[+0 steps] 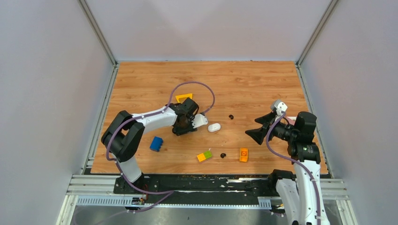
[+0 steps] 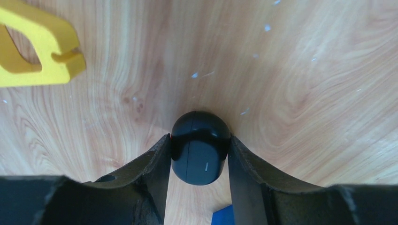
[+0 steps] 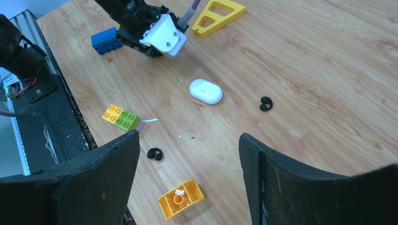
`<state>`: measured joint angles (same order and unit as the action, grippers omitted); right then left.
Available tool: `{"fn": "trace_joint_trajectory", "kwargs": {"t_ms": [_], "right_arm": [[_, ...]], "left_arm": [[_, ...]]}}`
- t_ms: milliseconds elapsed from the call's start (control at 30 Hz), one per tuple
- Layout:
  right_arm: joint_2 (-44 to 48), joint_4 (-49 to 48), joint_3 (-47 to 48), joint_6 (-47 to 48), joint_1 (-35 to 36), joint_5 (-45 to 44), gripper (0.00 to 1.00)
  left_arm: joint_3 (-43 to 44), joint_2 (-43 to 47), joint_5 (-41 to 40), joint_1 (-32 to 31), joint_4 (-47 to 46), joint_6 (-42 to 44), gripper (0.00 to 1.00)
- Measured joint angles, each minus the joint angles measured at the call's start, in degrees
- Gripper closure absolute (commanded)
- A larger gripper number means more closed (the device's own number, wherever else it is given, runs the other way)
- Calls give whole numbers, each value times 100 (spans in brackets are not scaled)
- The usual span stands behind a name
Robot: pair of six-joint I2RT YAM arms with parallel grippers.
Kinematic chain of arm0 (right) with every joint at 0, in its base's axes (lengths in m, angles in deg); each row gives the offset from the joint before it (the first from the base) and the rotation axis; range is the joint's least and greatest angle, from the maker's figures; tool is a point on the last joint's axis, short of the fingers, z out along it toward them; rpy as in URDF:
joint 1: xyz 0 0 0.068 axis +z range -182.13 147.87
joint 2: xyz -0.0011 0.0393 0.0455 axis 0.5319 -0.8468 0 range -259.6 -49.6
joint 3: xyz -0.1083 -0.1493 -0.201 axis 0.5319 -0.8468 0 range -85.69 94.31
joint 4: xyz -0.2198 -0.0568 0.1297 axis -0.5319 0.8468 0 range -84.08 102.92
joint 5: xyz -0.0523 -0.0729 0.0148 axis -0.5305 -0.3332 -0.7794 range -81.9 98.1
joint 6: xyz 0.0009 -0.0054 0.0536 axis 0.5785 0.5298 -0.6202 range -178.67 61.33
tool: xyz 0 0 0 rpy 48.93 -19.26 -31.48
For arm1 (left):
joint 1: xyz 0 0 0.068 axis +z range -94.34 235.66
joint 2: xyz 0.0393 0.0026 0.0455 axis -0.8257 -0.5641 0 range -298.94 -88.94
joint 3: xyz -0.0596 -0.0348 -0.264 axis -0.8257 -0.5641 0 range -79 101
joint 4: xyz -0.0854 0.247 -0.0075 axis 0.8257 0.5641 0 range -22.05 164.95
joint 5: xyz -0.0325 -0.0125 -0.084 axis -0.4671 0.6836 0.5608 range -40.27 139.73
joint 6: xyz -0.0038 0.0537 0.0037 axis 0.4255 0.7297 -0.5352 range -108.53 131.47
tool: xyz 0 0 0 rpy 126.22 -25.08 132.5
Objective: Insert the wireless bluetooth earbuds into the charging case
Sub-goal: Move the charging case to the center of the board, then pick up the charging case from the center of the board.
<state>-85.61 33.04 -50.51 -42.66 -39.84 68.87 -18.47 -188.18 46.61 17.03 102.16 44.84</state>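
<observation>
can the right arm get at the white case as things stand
Probably yes: the right gripper is open and the white case lies free on the wood ahead of it; the left arm is near but apart.

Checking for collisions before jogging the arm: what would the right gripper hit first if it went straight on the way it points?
Probably the left arm, just past the white charging case, with a black earbud close beside the line. The right gripper is open; depth is unclear.
</observation>
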Motion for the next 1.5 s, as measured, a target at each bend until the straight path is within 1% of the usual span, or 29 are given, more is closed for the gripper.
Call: {"fn": "trace_joint_trajectory", "kwargs": {"t_ms": [67,267,400,500,600,733,833,1000,1100,1167,1200,1233,1300,1367,1400,1500], "right_arm": [[0,0,0,0,0,0,23],[0,0,0,0,0,-9,23],[-37,-2,-2,-2,0,-68,22],[-72,-7,-4,-2,-4,-149,22],[-105,-17,-33,-4,-22,-212,22],[-125,-13,-46,-4,-33,-245,22],[-127,-17,-46,-11,-50,-249,21],[-168,-9,-46,-9,-74,-260,20],[-221,22,-44,59,-74,-258,20],[-260,76,-26,155,-74,-240,22],[-299,142,-4,243,-74,-205,23],[-365,229,33,350,-74,-146,25],[-551,422,155,629,-70,24,28],[-833,614,332,918,33,111,29],[-1005,688,442,1075,173,66,30],[-1598,772,739,1567,1102,-350,32]], "left_arm": [[22,-28,-105,-197,13,-11,63],[350,-280,-236,-905,216,-173,63],[579,-404,-24,-1460,293,-472,60],[826,-533,302,-1685,323,-774,59],[1132,-723,527,-1810,229,-1049,53],[1320,-881,584,-1919,87,-1322,48],[1370,-997,581,-1950,46,-1429,37],[1377,-1036,560,-1952,20,-1569,36],[1377,-925,396,-1952,48,-1679,34],[1366,-645,184,-1952,96,-1792,32],[1333,-396,52,-1952,72,-1867,28],[1261,-63,-79,-1952,26,-1971,25],[1003,774,-306,-1923,-179,-2286,24],[680,1598,-341,-1836,-476,-2693,24],[452,2052,-313,-1773,-695,-2962,24],[-256,3106,-273,-1534,-1187,-3773,26]]}}
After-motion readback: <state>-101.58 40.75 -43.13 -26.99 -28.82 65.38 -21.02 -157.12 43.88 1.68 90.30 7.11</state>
